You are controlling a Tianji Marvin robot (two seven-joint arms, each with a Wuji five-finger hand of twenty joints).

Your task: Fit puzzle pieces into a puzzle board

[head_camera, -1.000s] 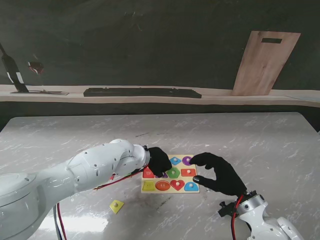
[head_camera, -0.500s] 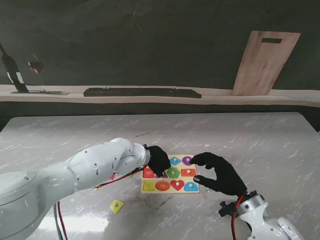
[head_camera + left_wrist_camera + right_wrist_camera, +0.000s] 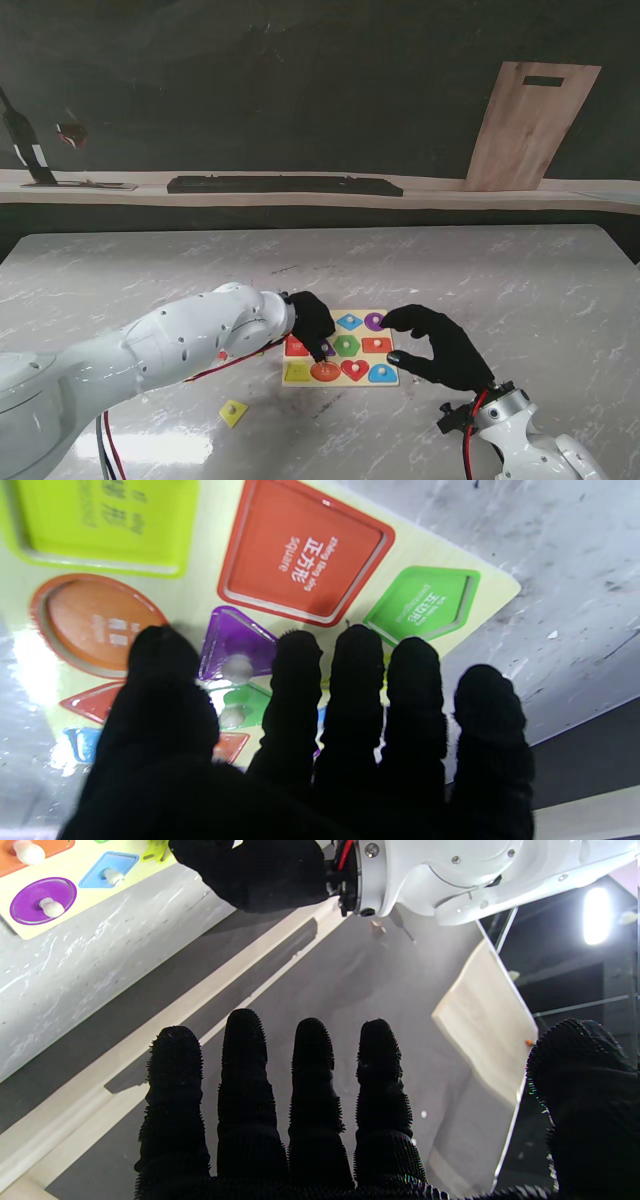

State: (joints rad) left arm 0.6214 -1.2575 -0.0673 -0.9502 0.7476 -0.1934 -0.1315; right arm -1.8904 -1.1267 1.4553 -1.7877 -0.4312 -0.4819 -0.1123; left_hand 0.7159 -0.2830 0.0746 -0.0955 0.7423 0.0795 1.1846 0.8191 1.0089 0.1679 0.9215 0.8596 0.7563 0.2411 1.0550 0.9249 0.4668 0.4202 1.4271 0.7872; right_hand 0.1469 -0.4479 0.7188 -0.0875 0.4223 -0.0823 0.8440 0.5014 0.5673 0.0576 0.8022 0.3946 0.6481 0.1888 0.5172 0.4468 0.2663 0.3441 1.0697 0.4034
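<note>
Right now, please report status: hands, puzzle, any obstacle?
Left hand partly closed over puzzle board. Right hand open beside it. Loose yellow piece on table, unobstructed.

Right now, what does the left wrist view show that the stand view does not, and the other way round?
Only the left wrist view shows the printed labels in the empty red square recess and the empty green pentagon recess. Only the stand view shows the loose yellow piece on the table, nearer to me than the board, the right hand open, and the wooden plank. Both show the puzzle board, the orange oval recess and the left hand over the board.
</note>
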